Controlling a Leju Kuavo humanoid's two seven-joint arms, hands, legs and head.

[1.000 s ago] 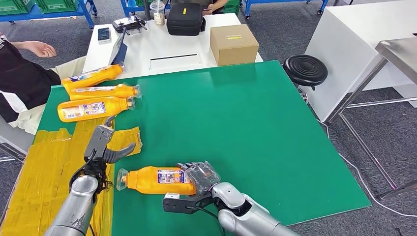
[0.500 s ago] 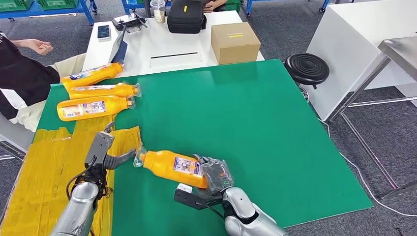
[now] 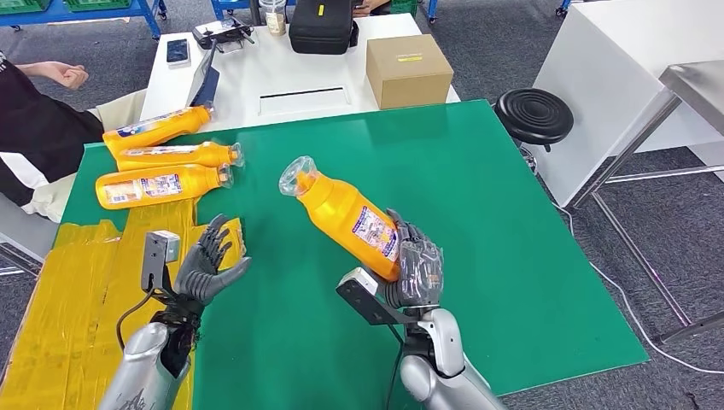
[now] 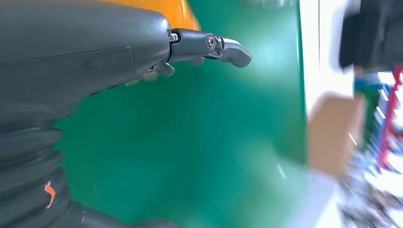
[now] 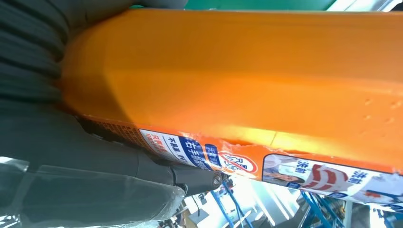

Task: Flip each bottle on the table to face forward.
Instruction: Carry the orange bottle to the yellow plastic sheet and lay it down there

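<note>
Head view: our right hand (image 3: 416,272) grips an orange bottle (image 3: 348,213), lifted off the green table (image 3: 478,213), cap tilted up twd far-left corner. Left hand (image 3: 207,265) raised nr left edge, fingers spread, holding nothing.

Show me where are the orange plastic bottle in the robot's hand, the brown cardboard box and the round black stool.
orange plastic bottle (image 3: 350,218), head view, labelled body
brown cardboard box (image 3: 408,70), head view, top face
round black stool (image 3: 534,116), head view, seat

Left hand (image 4: 142,52) over green tabletop (image 4: 190,142), thumb tip extended, nothing held. Orange bottle (image 4: 176,9) sliver behind the thumb. Blurred cardboard box (image 4: 335,133) past tabletop edge.
</note>
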